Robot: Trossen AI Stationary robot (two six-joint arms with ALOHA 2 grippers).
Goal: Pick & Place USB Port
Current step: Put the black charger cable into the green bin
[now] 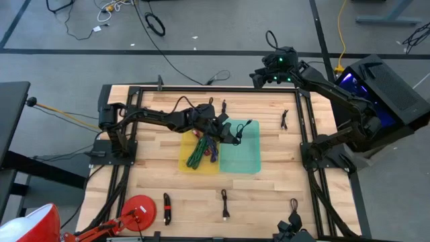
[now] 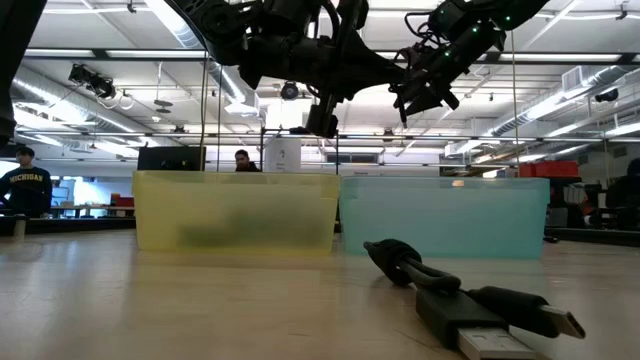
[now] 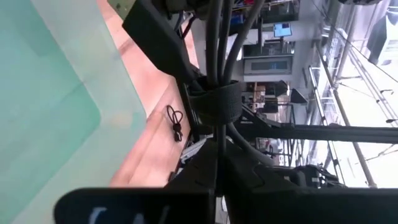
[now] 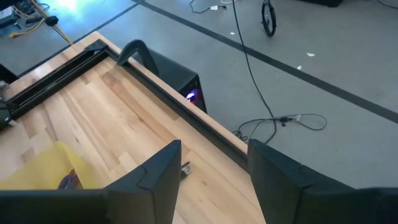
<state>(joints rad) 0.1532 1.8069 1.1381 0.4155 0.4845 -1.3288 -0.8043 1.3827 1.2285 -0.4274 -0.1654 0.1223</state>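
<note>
Black bundled USB cable (image 1: 236,130) clamped in the left gripper (image 1: 225,129), held above the translucent teal bin beside the translucent yellow bin (image 1: 186,160) at mid-worktop in the high view. Cable hanging over the middle of the teal bin; drop point judged directly below and slightly toward the right arm's side. Left arm plainly nearer. Right gripper (image 1: 263,75) parked beyond the worktop's far edge, near its far right corner. Green and purple cables (image 1: 201,149) heaped in the yellow bin. Spare black cables (image 1: 224,203) scattered along the near edge of the light wood worktop (image 1: 269,195).

Low view: left gripper high above both bins, long axis of the held cable roughly vertical. Another black USB cable (image 2: 470,295) lying on the worktop in the foreground. People visible in the room behind.

Left wrist view: cable strapped with a band (image 3: 216,102), running between the closed fingers; teal bin below.

Right wrist view: fingers (image 4: 155,174) spread apart, nothing held, over the worktop's far edge.
</note>
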